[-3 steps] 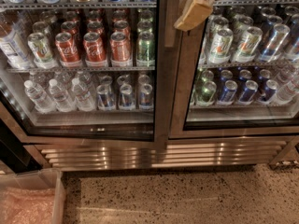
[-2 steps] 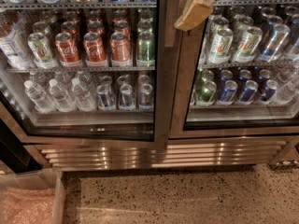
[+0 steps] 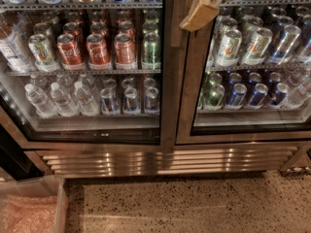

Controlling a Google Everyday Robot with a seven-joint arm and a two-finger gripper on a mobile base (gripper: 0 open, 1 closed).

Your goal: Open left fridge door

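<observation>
The left fridge door (image 3: 167, 81) is a tall glass pane in a brushed steel frame and fills the left and middle of the camera view. Behind its glass stand red cans (image 3: 98, 48), a green can, blue cans and water bottles (image 3: 60, 100). My gripper (image 3: 200, 11), tan and white, is at the top of the view. It sits in front of the steel uprights where the left door's right edge meets the right door (image 3: 192, 86). Its upper part is cut off by the top edge. The left door's right edge lies close against the right door.
The right glass door shows silver-green and blue cans (image 3: 228, 47). A ribbed steel grille panel (image 3: 165, 161) runs below both doors. The speckled floor (image 3: 194, 205) lies in front. A clear plastic bin (image 3: 31, 205) with pink wrap stands at the lower left.
</observation>
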